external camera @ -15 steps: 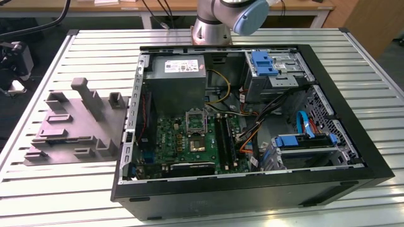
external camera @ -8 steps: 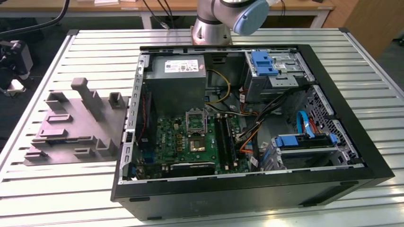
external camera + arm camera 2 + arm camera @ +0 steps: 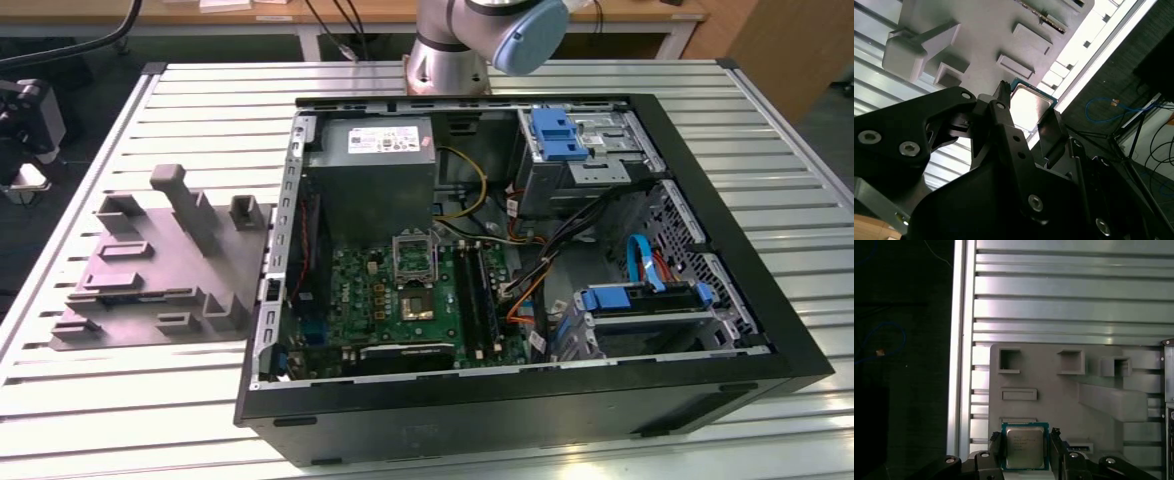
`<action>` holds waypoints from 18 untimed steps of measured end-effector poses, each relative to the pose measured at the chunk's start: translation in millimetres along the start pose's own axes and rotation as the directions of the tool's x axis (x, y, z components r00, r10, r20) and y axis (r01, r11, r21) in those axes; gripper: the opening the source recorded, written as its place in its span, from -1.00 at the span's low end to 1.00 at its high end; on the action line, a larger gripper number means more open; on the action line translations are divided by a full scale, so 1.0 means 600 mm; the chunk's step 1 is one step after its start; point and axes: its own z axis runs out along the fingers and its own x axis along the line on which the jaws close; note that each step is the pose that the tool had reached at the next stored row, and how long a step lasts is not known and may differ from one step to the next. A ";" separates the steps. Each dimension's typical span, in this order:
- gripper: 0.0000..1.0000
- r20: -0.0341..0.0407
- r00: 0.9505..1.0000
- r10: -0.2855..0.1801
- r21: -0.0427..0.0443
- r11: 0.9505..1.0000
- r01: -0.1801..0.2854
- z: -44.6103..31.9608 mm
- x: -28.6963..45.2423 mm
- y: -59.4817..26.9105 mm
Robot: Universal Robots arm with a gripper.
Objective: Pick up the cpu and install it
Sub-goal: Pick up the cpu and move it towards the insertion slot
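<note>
Cpu (image 3: 1024, 446) is pinched in the claw (image 3: 1025, 439). In the first wrist view its silvery top faces the cam, w/ a thin green rim round it. One black finger (image 3: 996, 444) sits on one edge and the other finger (image 3: 1056, 442) on the opposite edge, so the jaws are closed onto the chip, no gap showing either side. Second wrist view shows the same: cpu (image 3: 1030, 107) is clamped at the claw (image 3: 1026, 119) tips and its top catches glare.

Grey jig (image 3: 1054, 395) lies behind the cpu, farther from the cam. The chip lines up w/ the jig's edge by its shallow rectangular slots, and looks held clear of the jig rather than resting on it. In the second wrist view the jig (image 3: 979, 30) is again beyond the fingers.

In the exterior view the jig (image 3: 147, 270) lies flat on the slatted table (image 3: 134, 400). PC case (image 3: 534, 400) is just beside the jig, on the exterior view's right of it, side panel off. Green board (image 3: 374, 290) is inside, at the case end nearest the jig. Arm (image 3: 461, 40) base stands behind the case, well apart from the jig.
</note>
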 end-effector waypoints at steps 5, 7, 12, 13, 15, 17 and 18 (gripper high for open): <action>-0.06 0.000 1.000 0.000 0.000 1.000 0.000 -0.006 0.000 0.000; -0.06 0.000 1.000 0.000 0.000 1.000 0.000 -0.008 0.000 0.001; -0.06 0.000 1.000 0.000 0.000 1.000 0.000 -0.017 0.000 0.001; -0.06 0.000 1.000 0.000 0.000 1.000 0.000 -0.019 0.000 0.001; -0.06 0.000 1.000 0.000 0.000 1.000 0.000 -0.023 0.000 0.001; -0.06 0.000 1.000 0.000 0.000 1.000 0.000 -0.027 0.000 0.002; -0.06 0.000 1.000 0.000 0.000 1.000 0.000 -0.029 0.000 0.002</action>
